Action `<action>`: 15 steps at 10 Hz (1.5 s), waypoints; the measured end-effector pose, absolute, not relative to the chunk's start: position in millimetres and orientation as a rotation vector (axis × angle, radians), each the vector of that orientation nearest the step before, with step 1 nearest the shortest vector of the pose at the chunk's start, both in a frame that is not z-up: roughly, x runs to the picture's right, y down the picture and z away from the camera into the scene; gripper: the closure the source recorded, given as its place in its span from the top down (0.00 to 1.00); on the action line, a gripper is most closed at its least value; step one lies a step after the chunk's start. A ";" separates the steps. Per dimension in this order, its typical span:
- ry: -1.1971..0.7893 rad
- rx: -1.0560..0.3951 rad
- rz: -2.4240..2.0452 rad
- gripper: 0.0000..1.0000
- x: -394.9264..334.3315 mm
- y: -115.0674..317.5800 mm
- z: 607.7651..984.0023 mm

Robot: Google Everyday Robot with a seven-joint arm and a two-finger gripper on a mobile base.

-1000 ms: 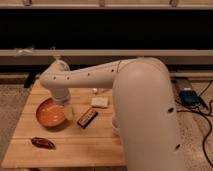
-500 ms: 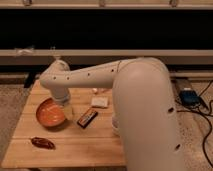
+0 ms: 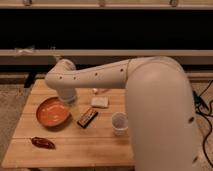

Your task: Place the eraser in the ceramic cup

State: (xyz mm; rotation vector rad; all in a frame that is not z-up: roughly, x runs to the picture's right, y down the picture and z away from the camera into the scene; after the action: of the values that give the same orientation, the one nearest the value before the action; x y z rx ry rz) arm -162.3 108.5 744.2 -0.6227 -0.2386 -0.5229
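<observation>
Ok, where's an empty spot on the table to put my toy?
The front strip of the wooden table, between the dark red lumpy thing and the small white ceramic cup, is bare. The middle is crowded: the gripper hangs between the wide orange bowl and the dark striped eraser.

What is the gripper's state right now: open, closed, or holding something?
Gripper: low beside the orange bowl, at its right rim; state cannot be told. The eraser lies apart from it on the table.
</observation>
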 end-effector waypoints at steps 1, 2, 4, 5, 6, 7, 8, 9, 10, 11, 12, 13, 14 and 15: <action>-0.248 -0.609 -0.513 0.80 -148.0 111.3 741.9; -0.253 -0.602 -0.504 0.80 -139.1 113.5 741.9; -0.258 -0.583 -0.491 0.80 -111.9 116.2 752.6; -0.262 -0.581 -0.495 0.80 -106.4 115.2 761.2; -0.261 -0.593 -0.520 0.80 -95.5 110.9 786.2; -0.262 -0.611 -0.538 0.80 -91.2 111.0 798.6; -0.268 -0.624 -0.551 0.80 -90.9 112.4 807.1; -0.275 -0.639 -0.562 0.80 -87.4 113.9 818.1; -0.282 -0.650 -0.567 0.80 -83.9 117.3 826.7; -0.289 -0.656 -0.575 0.80 -83.7 120.3 831.7; -0.296 -0.663 -0.583 0.80 -84.6 124.0 836.2; -0.306 -0.673 -0.593 0.80 -87.4 130.2 842.3; -0.314 -0.679 -0.599 0.80 -89.4 134.2 846.3; -0.324 -0.688 -0.607 0.80 -91.3 138.8 851.2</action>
State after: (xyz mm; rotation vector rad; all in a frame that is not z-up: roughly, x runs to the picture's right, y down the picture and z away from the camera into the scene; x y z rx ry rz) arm -91.3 138.8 851.2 -0.6878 -0.3240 -0.6070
